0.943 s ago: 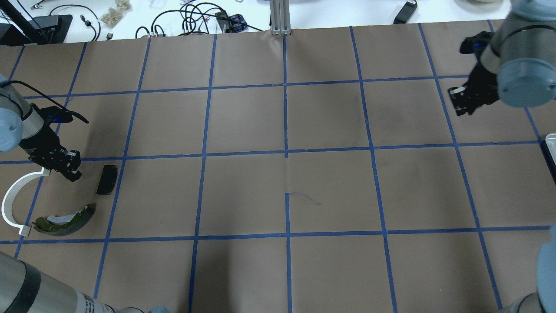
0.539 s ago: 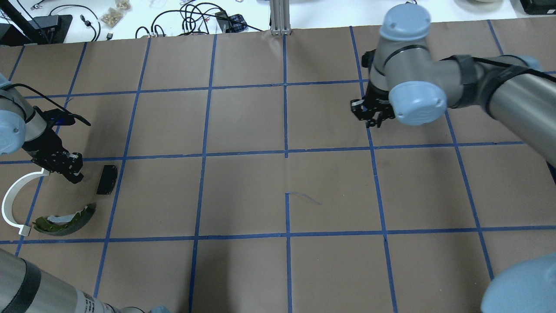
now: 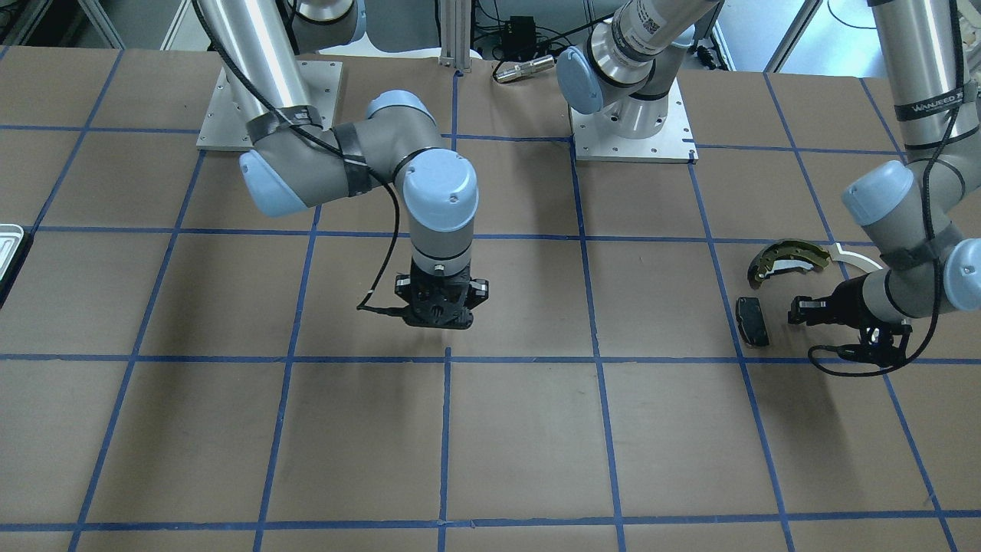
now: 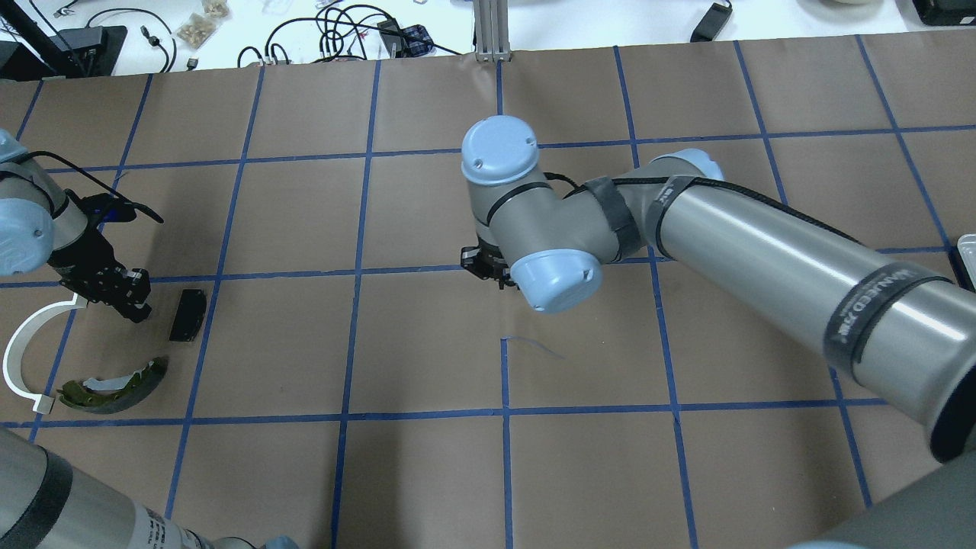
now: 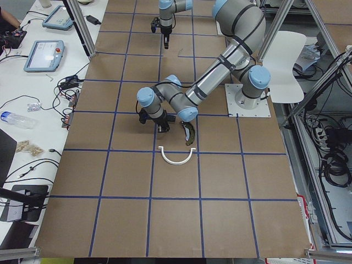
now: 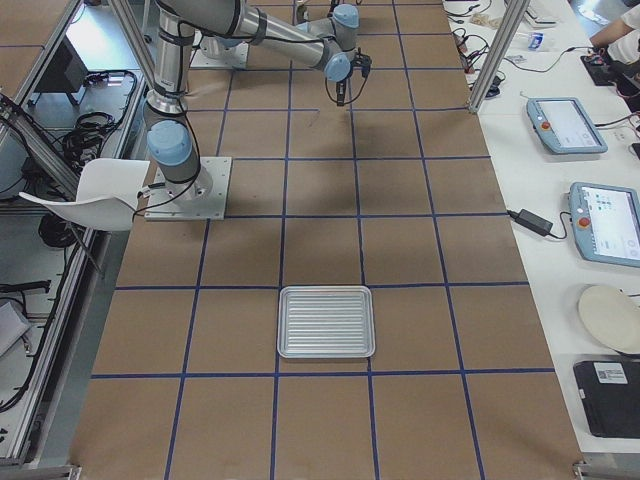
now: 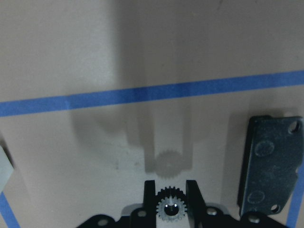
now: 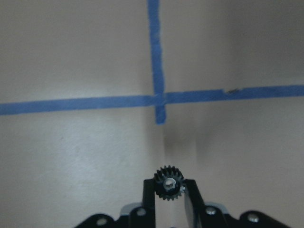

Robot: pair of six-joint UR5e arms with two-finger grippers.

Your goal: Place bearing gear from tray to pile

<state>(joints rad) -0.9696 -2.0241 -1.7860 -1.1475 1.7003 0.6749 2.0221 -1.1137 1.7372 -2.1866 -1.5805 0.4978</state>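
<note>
My left gripper (image 4: 128, 299) hovers low over the pile, shut on a small grey bearing gear (image 7: 170, 208), as the left wrist view shows. The pile holds an olive-gold brake shoe (image 4: 114, 385), a white plastic arc (image 4: 19, 358) and a black pad (image 4: 187, 314), which lies just right of the gripper. My right gripper (image 4: 488, 268) hangs over the table's middle, shut on a dark bearing gear (image 8: 168, 182). The whitish-grey tray (image 6: 326, 322) lies at the table's far right end, with only its edge (image 4: 967, 248) in the overhead view.
Brown paper with a blue tape grid covers the table (image 4: 427, 343). Cables and small items lie on the white bench (image 4: 328, 30) beyond the far edge. The right arm's long forearm (image 4: 762, 252) spans the right half of the table.
The right arm has swung from the far right to the table's middle with its gripper. The left gripper has stayed over the pile, shifting only slightly.
</note>
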